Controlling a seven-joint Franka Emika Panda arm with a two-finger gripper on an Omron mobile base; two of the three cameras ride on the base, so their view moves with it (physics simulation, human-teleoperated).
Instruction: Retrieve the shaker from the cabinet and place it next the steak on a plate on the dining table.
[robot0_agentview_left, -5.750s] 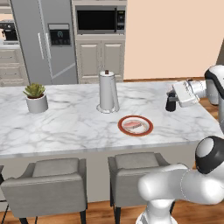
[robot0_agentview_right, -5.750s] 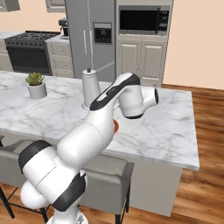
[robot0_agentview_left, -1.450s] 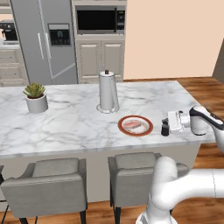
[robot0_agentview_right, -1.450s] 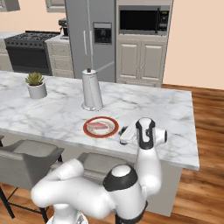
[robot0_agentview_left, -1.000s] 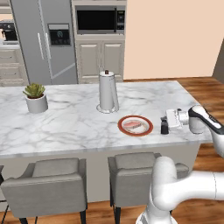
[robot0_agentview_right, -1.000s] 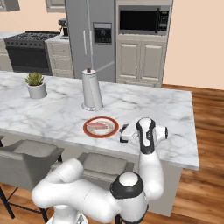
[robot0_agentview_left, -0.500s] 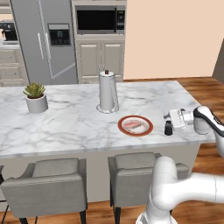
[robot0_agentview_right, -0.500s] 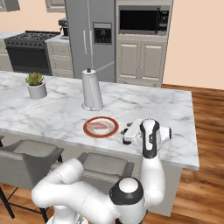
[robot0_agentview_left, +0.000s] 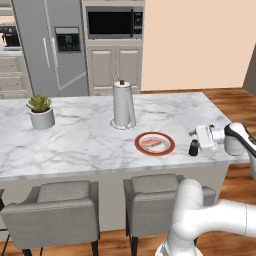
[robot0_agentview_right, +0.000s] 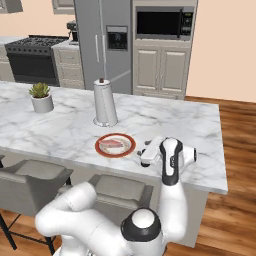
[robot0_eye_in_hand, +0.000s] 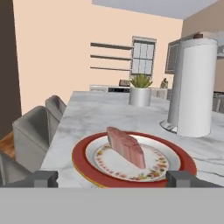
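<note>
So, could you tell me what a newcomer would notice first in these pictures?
The plate with its steak near the dining table's front edge draws the eye. Right of it stands the small black shaker, the gripper beside it. Behind rises a tall paper-towel roll.

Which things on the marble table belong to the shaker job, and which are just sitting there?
Part of the job:
shaker, standing by the gripper
steak
plate
dining table

Just lying about:
paper-towel roll
potted plant
two grey stools
</note>
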